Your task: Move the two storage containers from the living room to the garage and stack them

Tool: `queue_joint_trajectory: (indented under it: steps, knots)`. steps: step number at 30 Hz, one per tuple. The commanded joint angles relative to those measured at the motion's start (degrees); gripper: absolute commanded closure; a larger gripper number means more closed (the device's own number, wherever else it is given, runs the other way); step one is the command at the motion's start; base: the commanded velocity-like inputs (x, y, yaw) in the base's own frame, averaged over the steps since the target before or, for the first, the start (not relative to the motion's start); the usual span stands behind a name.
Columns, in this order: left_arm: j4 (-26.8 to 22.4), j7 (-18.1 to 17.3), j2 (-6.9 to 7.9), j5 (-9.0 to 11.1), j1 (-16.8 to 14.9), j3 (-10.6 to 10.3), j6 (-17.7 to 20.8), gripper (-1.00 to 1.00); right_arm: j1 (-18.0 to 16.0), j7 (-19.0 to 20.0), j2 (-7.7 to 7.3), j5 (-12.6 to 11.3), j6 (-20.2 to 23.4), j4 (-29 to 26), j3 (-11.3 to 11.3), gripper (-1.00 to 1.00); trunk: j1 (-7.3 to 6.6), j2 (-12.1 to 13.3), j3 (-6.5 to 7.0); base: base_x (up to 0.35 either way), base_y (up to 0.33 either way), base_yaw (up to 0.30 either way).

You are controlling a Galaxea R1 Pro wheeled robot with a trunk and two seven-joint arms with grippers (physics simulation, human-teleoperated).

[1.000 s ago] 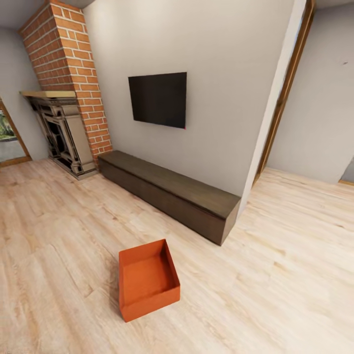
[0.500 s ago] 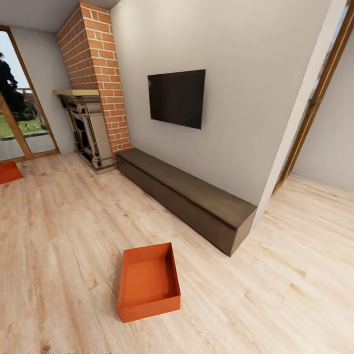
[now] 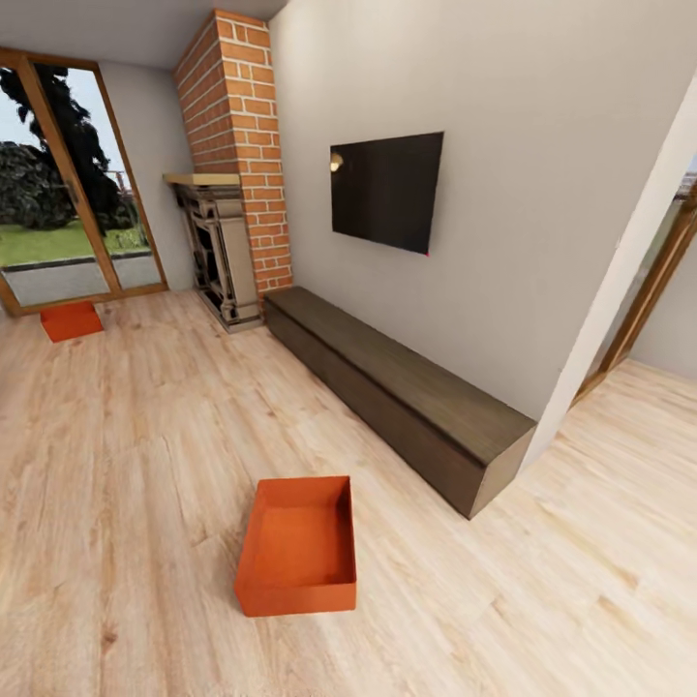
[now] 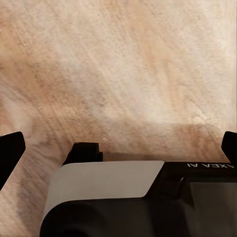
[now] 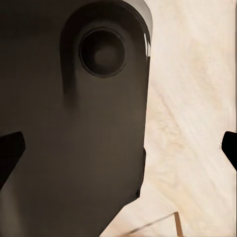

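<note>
You are looking over the living room: light wood plank floor point(image 3: 145, 465) is spreading across the whole lower head view, meeting a pale grey wall point(image 3: 542, 194). Glass doors point(image 3: 58, 184) with wooden frames are showing lawn and trees at the far left. A red brick fireplace point(image 3: 242, 155) is standing in the far corner, a black TV point(image 3: 387, 191) is hanging on the wall beside it, and a long low dark-brown cabinet point(image 3: 397, 392) is running along the wall beneath the TV. A doorway with a wooden frame point(image 3: 644, 300) is opening at the right.

The near storage container point(image 3: 298, 559) is sitting on the planks in front of you, well apart from the cabinet, open top up, nothing lying inside. The far storage container point(image 3: 71, 320) is resting on the floor just beside the glass doors; its inside is too small to read.

Your left gripper point(image 4: 118, 148) is hanging over bare planks, fingers point(image 4: 10, 150) spread wide, grasping nothing. Your right gripper point(image 5: 118, 148) is facing a dark robot housing point(image 5: 74, 123), fingers point(image 5: 9, 150) likewise released.
</note>
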Motion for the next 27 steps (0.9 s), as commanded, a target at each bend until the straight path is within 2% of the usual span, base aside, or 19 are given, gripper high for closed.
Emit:
queue_joint_trajectory:
  steps: [1, 20, 27]
  knots:
    - [0.07, 0.2, -0.05, -0.6, -0.05, 0.42, -0.22, -1.0, 0.0, -0.05, -0.01, -0.05, 0.0, -0.03, 0.16, -1.0, 0.0, -0.02, -0.08, 0.001, -0.071, 0.279]
    - [0.07, 0.11, 0.05, -0.57, 1.43, 0.47, -1.53, -1.0, 0.0, -0.06, -0.23, -0.13, -0.03, -0.57, 0.05, -1.0, 0.0, -0.02, -0.53, 0.0, -0.01, 0.277]
    - [0.07, 0.11, 0.07, -0.6, 1.46, 0.45, -1.54, -1.0, 0.0, 0.01, -0.37, -0.25, -0.15, -0.89, -0.06, -1.0, 0.0, -0.02, -0.55, 0.0, 0.0, 0.075]
